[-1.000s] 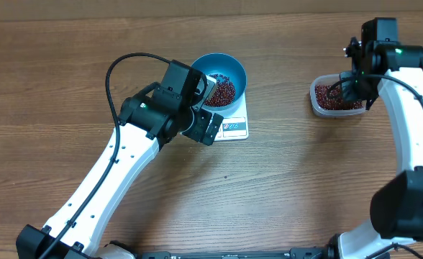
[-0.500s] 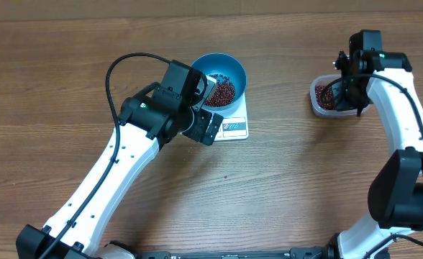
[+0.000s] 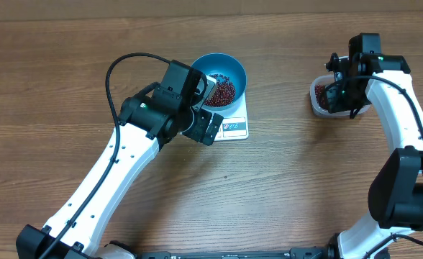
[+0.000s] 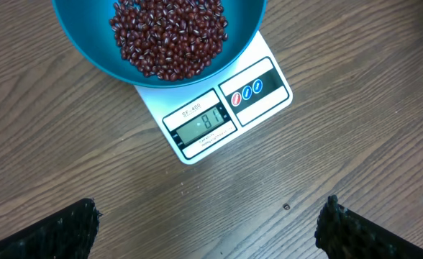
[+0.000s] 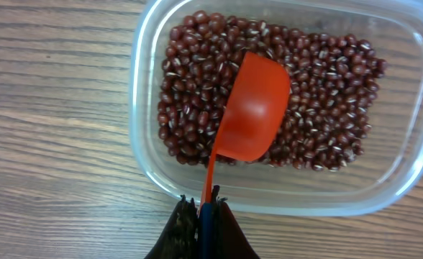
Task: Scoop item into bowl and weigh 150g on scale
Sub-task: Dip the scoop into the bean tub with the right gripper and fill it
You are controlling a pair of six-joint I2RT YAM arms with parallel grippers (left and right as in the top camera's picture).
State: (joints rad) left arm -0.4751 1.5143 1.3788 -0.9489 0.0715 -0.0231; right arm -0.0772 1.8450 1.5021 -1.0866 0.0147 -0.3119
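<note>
Beans (image 4: 170,36): loose heap in the blue bowl (image 4: 89,54). The bowl sits on the scale (image 4: 269,97) and covers its rear part. The scale's display (image 4: 206,124) is uncovered in front of the bowl and reads 81.

Left claw (image 4: 208,230) hangs over the bench (image 4: 46,158) just in front of the scale. It is released, fingers wide apart, nothing between them.

Well right of the scale, a clear plastic tub (image 5: 141,137) stands on the bench with more beans inside. Right claw (image 5: 201,216) is clenched on the thin handle of an orange scoop (image 5: 253,108). The scoop's cup lies over the beans near the tub's middle, handle running back to the claw.

From overhead, the left wrist sits at the scale's left-front corner.
</note>
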